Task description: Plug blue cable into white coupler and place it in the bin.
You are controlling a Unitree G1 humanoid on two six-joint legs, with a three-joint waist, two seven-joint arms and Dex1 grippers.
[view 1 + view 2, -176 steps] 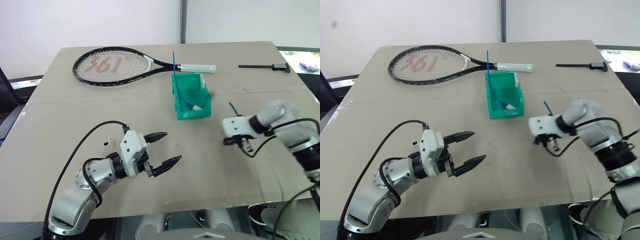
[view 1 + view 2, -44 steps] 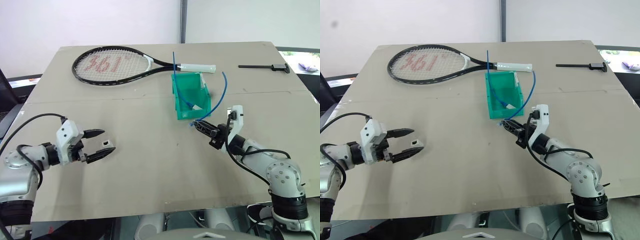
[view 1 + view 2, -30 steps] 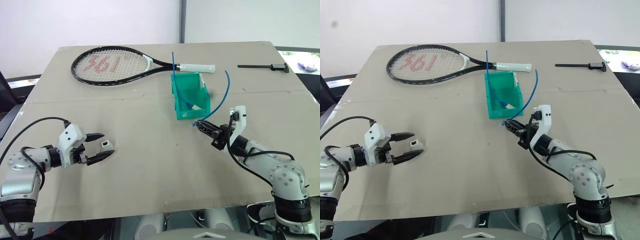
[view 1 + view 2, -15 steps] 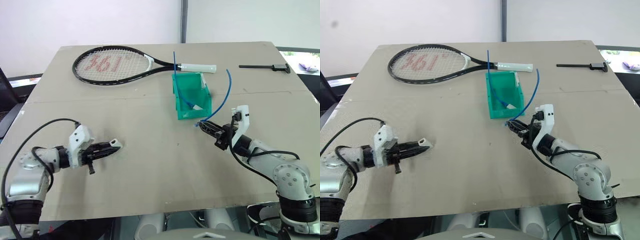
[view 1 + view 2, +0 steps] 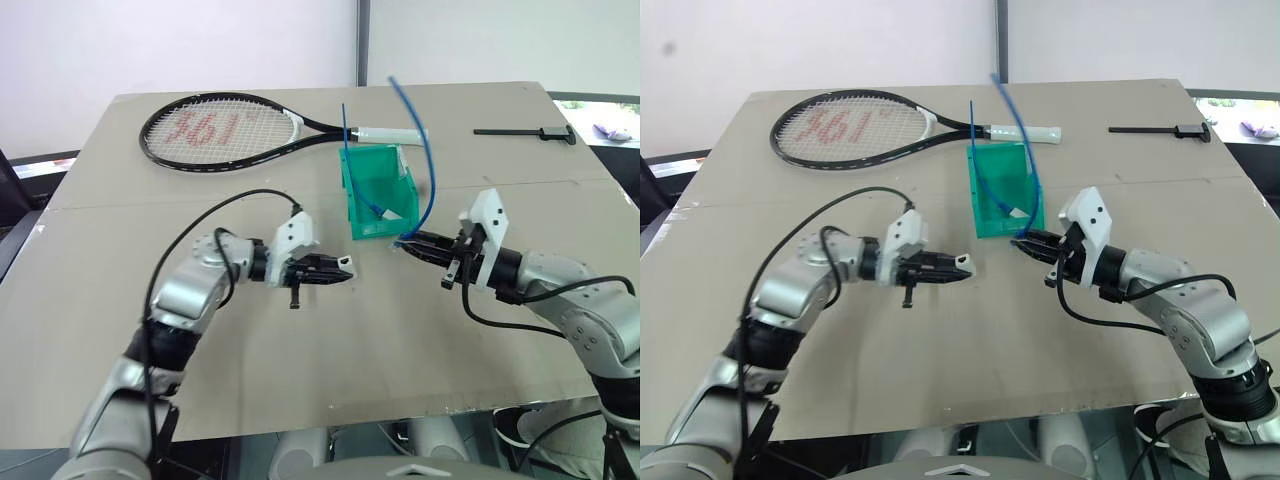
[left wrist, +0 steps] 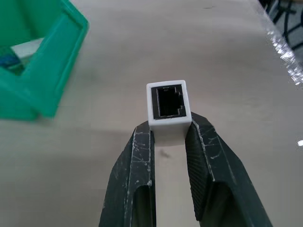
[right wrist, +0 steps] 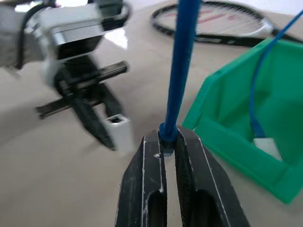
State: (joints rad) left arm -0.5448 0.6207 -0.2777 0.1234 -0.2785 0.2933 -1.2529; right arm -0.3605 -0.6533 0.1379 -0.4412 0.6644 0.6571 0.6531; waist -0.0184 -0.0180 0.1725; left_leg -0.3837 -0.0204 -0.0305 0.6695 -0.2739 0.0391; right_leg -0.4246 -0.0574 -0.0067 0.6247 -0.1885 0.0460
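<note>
Beige board covers my desk [image 5: 120,300], with a tennis racket [image 5: 225,125] lying across its far side and a black tool [image 5: 525,132] at the far right. My left gripper [image 5: 345,269] has its fingers [image 6: 137,161] pinched narrow on the coupler [image 6: 166,105], lifted off the desk with the dark socket facing out toward my other arm. My right gripper [image 5: 405,240] has its fingers [image 7: 151,161] clamped tight on the blue cable [image 5: 425,150] just behind its plug; the loose length arcs up and back over the bin [image 5: 385,195]. The bin sits mid-desk, just beyond both grippers, and it already holds another blue cable [image 5: 985,165] with a white piece at the bottom. As I judge it, both parts are picked up and brought close, tip facing tip, with a small gap between them. Plugging in is not yet done: I need to line the plug up with the socket, push it home, then carry the joined pair to the bin and let go.
</note>
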